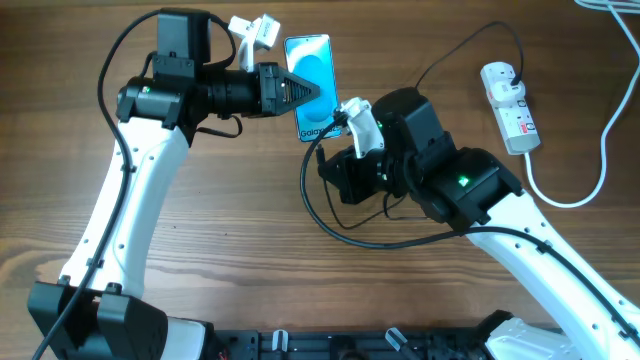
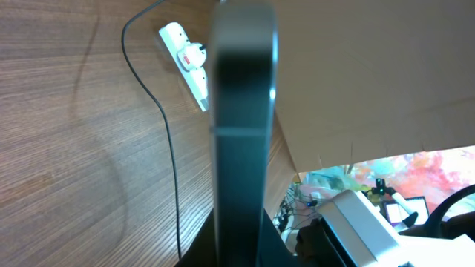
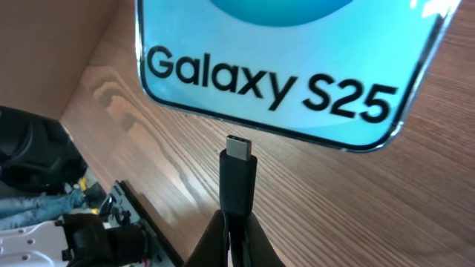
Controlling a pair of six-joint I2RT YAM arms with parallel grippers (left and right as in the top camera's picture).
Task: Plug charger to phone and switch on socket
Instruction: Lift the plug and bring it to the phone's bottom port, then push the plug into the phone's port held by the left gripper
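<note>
Phone position: the phone [image 1: 310, 60] is held up above the far centre of the table [image 1: 80, 200]. Its screen is facing the overhead camera, and the end lettered "Galaxy S25" is pointing toward the near side.
Phone support: the left gripper [image 1: 316, 93] is reaching in from the left, with its jaws pressed together on the phone's left long edge. In the left wrist view the phone [image 2: 241, 133] is showing edge-on at centre. It is not resting on the wood.
Charger position: the charger [image 3: 239, 167] is pointing its metal plug tip at the middle of the phone's lettered end [image 3: 274, 59]. It is stopping just short of it, with a narrow gap showing, so it is not yet inserted.
Charger support: the right gripper [image 3: 236, 222] is pinching the black connector body between its fingertips and approaching from the near right.
Cable run: the thin black cable [image 2: 169, 148] is trailing across the wood toward the far right.
Socket position: the socket [image 1: 510, 105] is lying at the far right of the table, well apart from the phone. A white plug [image 1: 500, 75] is sitting in its far outlet, and red switch marks are showing.
Socket lead: the white cord [image 1: 590, 160] is looping off the socket's near end to the far right edge.
</note>
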